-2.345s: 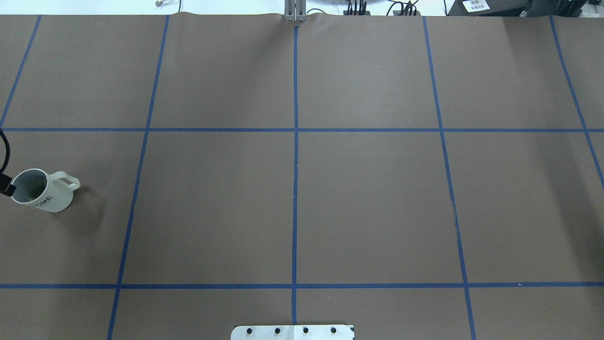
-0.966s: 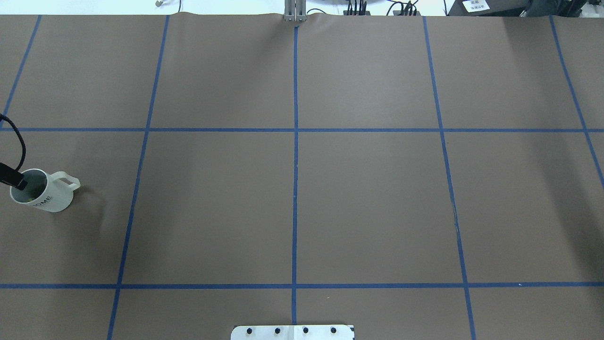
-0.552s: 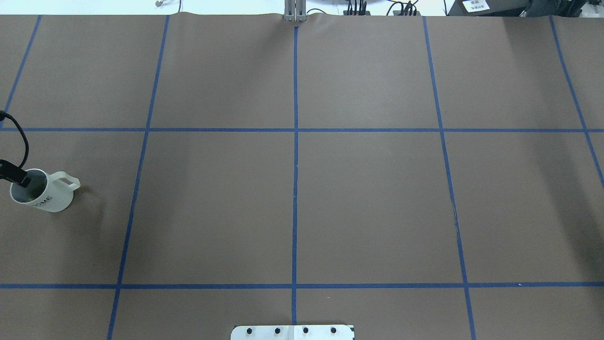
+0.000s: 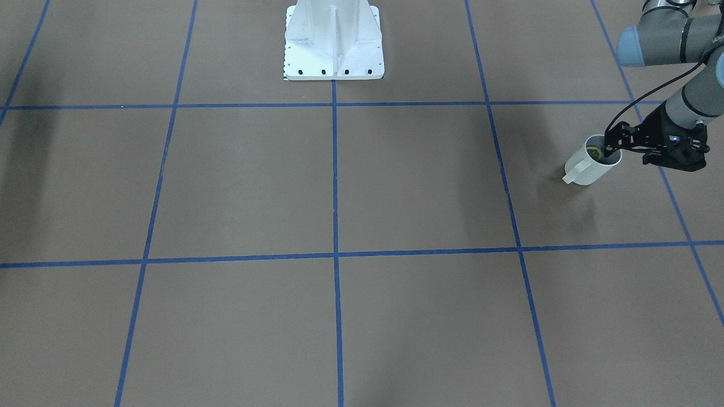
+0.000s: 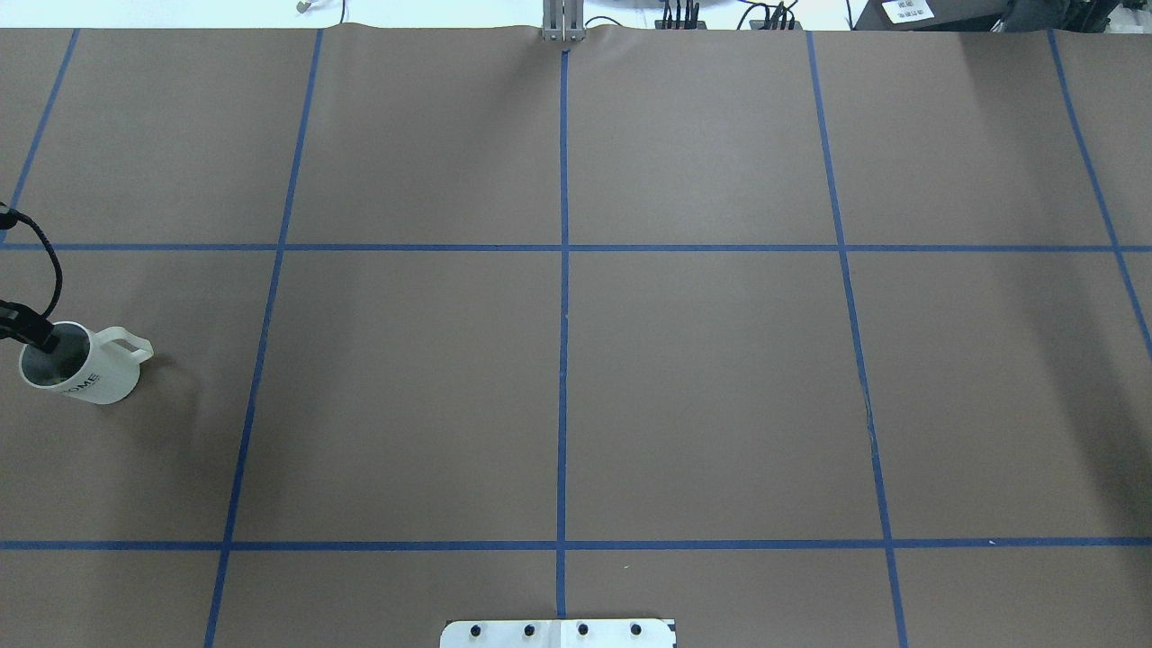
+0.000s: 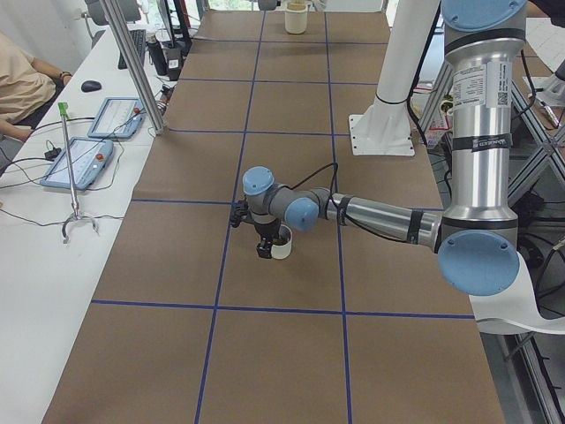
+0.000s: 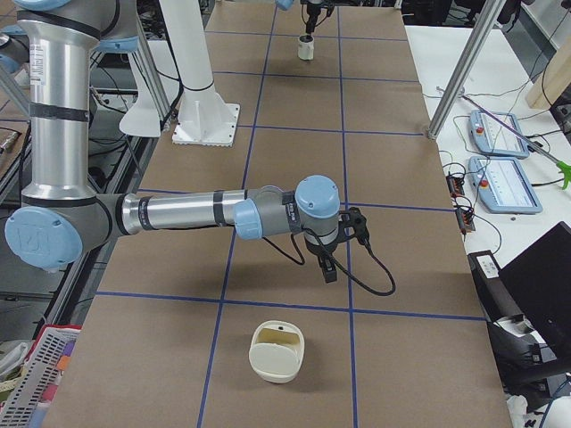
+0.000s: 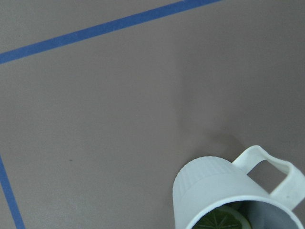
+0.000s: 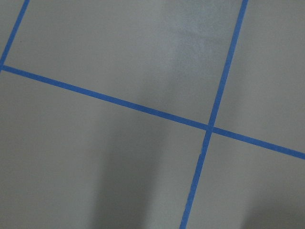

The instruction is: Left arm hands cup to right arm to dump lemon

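The white cup [image 5: 85, 367] stands upright at the table's far left, its handle toward the middle; it also shows in the front view [image 4: 588, 168]. The yellow-green lemon [image 4: 593, 151] lies inside it and shows in the left wrist view [image 8: 220, 220]. My left gripper [image 4: 612, 149] reaches over the cup's rim. One of its fingers [image 5: 42, 335] dips into the mouth and the other stands outside the wall, with the jaws apart. My right gripper [image 7: 328, 266] hangs over bare table far from the cup, and I cannot tell its state.
A cream container [image 7: 275, 352] lies on the table near my right arm. The robot's white base plate [image 4: 334, 42] is at the table's middle edge. Blue tape lines [image 5: 562, 315] grid the brown table. Operators' desks with tablets [image 6: 84, 163] run along the far side.
The left gripper's finger has moved from the cup's outer left rim into its mouth, toward the far side. The cup has not moved.
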Robot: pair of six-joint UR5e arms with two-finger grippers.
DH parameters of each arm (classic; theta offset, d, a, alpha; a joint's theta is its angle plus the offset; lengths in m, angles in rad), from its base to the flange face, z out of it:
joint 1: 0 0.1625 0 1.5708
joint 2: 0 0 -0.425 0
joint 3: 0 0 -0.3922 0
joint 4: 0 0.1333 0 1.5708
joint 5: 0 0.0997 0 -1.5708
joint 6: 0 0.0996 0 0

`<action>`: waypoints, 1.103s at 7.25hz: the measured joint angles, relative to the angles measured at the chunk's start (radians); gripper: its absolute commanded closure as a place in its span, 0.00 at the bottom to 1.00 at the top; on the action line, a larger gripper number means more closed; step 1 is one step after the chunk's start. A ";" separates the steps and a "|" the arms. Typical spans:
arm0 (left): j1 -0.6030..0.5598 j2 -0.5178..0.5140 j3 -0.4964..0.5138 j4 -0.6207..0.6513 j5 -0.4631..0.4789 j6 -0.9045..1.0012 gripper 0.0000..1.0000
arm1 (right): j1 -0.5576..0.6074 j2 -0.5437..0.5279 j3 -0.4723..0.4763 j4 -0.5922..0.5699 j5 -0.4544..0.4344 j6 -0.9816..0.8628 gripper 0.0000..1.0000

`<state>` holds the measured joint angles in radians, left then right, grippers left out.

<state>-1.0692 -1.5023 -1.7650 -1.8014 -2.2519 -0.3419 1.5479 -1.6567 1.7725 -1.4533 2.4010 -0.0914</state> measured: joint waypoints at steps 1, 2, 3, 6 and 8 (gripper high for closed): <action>0.000 0.000 0.003 0.000 0.000 -0.002 0.99 | -0.001 0.000 0.000 0.001 0.006 0.000 0.00; 0.000 -0.003 0.000 0.000 0.000 -0.023 1.00 | -0.001 -0.001 0.000 0.002 0.012 -0.001 0.00; 0.000 -0.009 -0.012 0.001 -0.012 -0.074 1.00 | -0.001 -0.002 0.000 0.002 0.020 0.000 0.00; -0.021 -0.057 -0.098 0.096 -0.195 -0.151 1.00 | -0.003 -0.005 -0.002 0.005 0.042 -0.002 0.00; -0.033 -0.175 -0.174 0.261 -0.227 -0.258 1.00 | -0.010 -0.008 -0.002 0.055 0.082 0.005 0.00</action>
<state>-1.1022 -1.6771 -1.9392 -1.5402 -2.4791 -0.5999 1.5375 -1.6644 1.7700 -1.3985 2.4831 -0.0865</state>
